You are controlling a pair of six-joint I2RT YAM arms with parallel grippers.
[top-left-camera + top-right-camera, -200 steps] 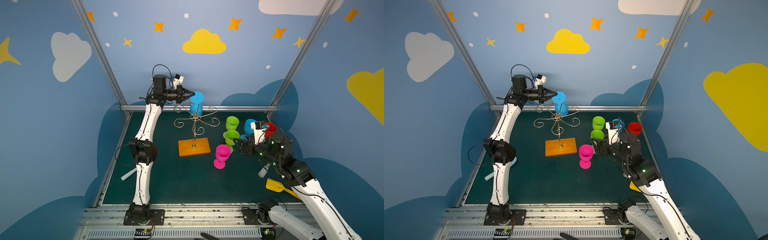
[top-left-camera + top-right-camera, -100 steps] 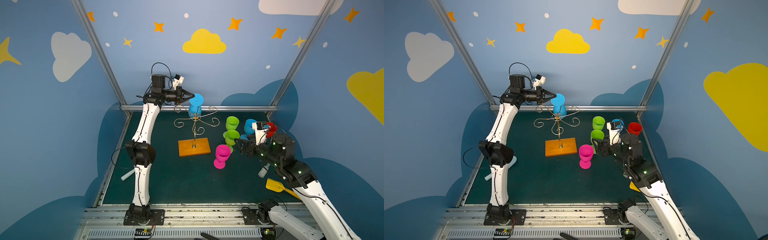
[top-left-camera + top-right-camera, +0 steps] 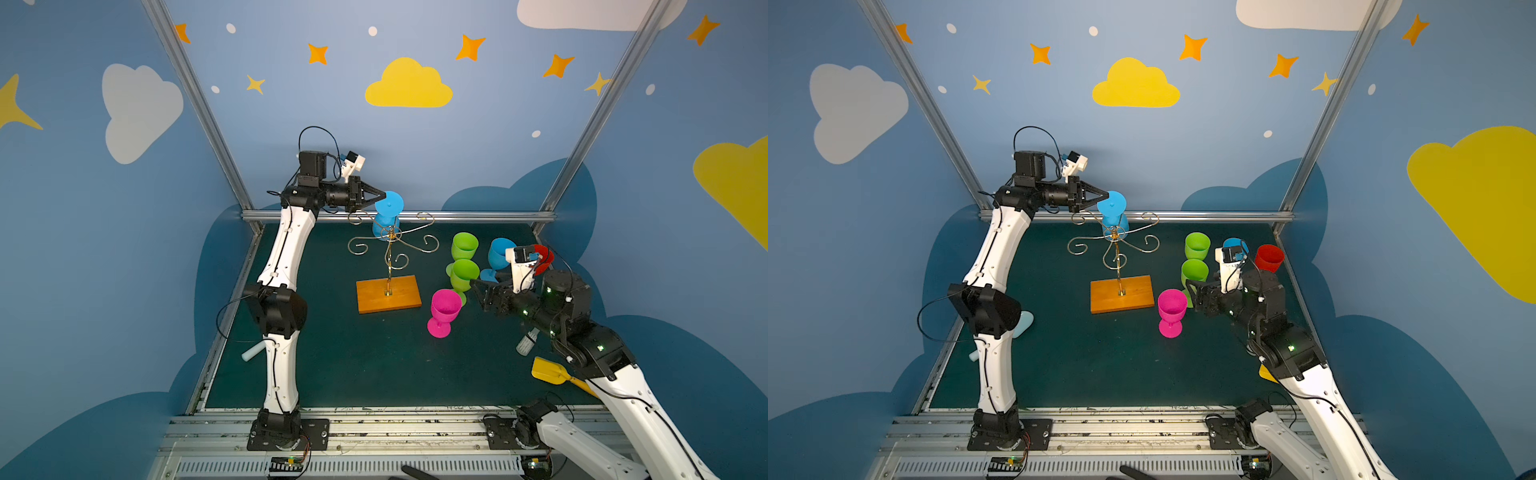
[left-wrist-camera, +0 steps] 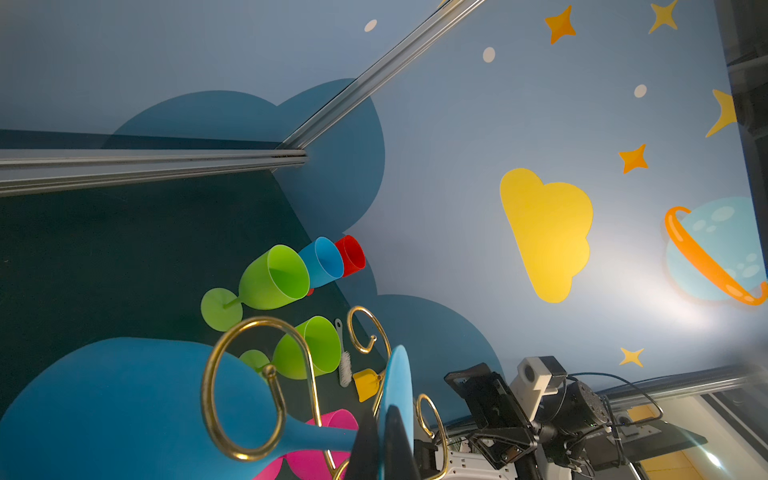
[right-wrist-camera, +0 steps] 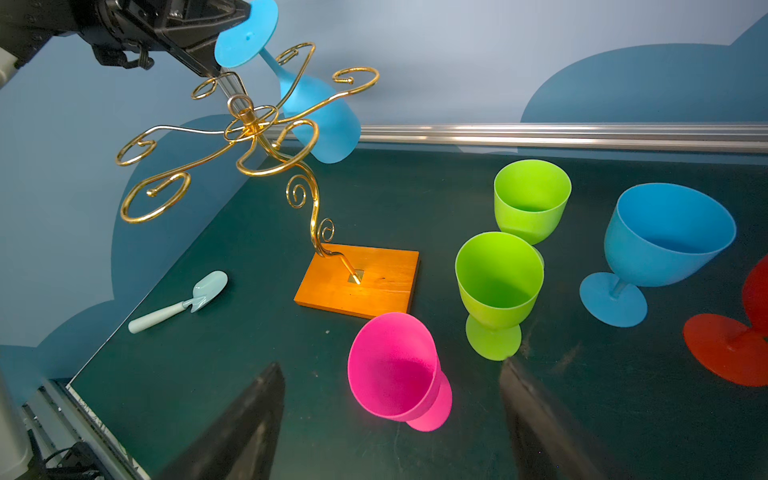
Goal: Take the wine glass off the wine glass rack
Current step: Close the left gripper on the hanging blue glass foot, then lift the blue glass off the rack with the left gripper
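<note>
Both top views, left arm: we see it reared high, forearm level, left gripper (image 3: 382,196) clenched on the foot disc of the blue plastic wine glass (image 3: 390,204).
Both top views, right arm: crouched low, right gripper (image 3: 478,296) splayed, grasping nothing.
Left wrist, rack: the stem passes behind a gold wire scroll of the wine glass rack (image 4: 249,386).
Right wrist, glass: bowl-down, tilted, held clear of a rear scroll.
Right wrist, goblets: pink goblet (image 5: 390,370) and green goblet (image 5: 498,274) upright, bowls bare.
</note>
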